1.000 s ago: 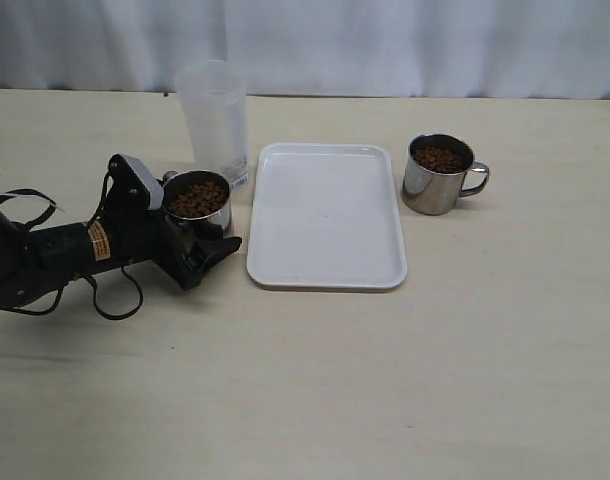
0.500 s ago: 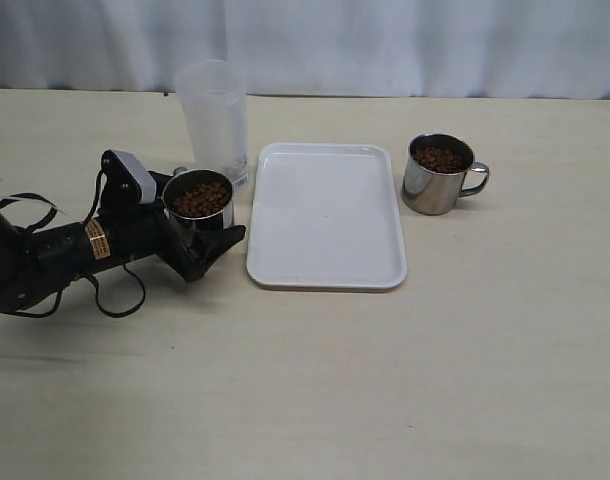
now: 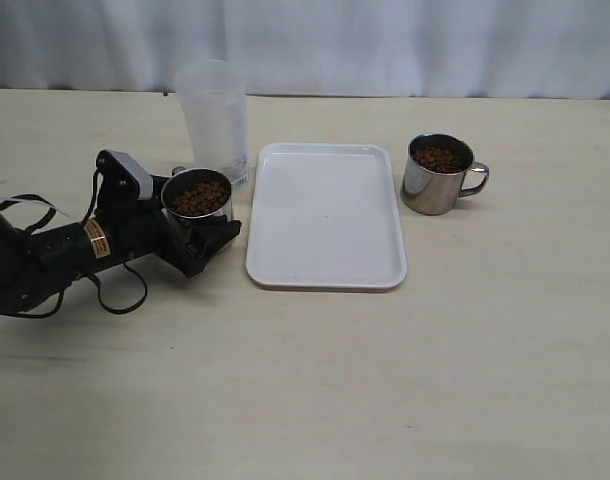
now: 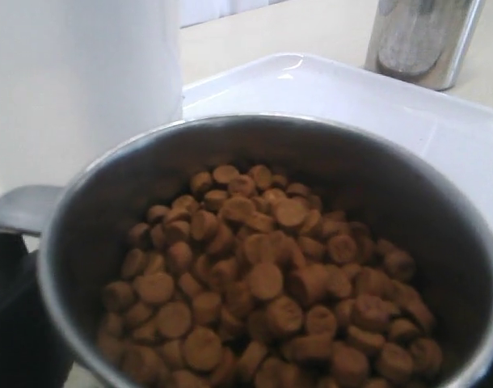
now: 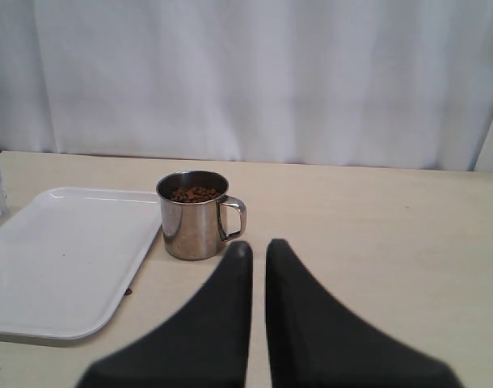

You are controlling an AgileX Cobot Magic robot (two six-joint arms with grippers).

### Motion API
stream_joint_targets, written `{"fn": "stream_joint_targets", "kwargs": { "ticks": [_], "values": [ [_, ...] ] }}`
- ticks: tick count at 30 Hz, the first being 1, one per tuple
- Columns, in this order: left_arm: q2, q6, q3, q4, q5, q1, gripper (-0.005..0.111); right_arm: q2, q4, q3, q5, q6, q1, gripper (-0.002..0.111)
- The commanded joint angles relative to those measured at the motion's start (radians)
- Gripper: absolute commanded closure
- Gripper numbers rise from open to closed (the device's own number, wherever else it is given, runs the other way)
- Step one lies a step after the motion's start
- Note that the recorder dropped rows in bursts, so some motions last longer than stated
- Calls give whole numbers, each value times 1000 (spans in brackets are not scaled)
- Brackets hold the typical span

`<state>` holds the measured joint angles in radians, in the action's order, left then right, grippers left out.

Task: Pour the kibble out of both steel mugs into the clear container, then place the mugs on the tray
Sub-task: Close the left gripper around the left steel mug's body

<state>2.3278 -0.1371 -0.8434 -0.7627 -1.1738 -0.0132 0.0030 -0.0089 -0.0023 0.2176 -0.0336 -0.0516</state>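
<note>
**While both mugs are full, the left gripper stands around one of them**

Although the tray (image 3: 325,215) lies bare in the middle of the table (image 3: 385,400), both steel mugs stand beside it and not on it. The left mug (image 4: 271,121) stands on the table just beside the left edge of the tray, in front of the clear container (image 3: 215,115) and very near to its base. It is upright and filled with brown kibble (image 4: 263,283) to a little under the rim. Its handle (image 4: 20,208) points to the back left, past the container.

The left gripper (image 3: 207,210) lies low over the table and reaches in from the left. Its jaws are spread wide, one on each side of this mug. The near finger (image 3: 213,235) shows in front of the mug wall; the far one is mostly hidden behind the mug. Whether the fingers press on the steel I cannot tell. A black cable (image 3: 115,295) makes a loop on the table under the arm.

The container stands upright behind the left mug, near the far left corner of the tray, and looks empty. A small label (image 3: 240,180) is near its base.

The right mug (image 3: 437,180) stands upright on the table, a little apart from the right edge of the tray, with kibble inside and its handle turned away from the tray.

The right gripper (image 5: 259,246) appears only in the right wrist view. Its two black fingers are pressed almost together, with nothing between them, and they point toward the right mug, well apart from it.
</note>
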Motion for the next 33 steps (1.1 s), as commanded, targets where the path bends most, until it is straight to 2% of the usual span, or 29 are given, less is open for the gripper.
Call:
{"fn": "stream_joint_targets", "kwargs": {
  "ticks": [1,33],
  "values": [
    [31,8,2,10,-47,2,30,-3,-6,2,-6,-5,5,103],
    [39,8,2,10,-47,2,33,-3,-6,2,-6,-5,5,103]
  ]
}}
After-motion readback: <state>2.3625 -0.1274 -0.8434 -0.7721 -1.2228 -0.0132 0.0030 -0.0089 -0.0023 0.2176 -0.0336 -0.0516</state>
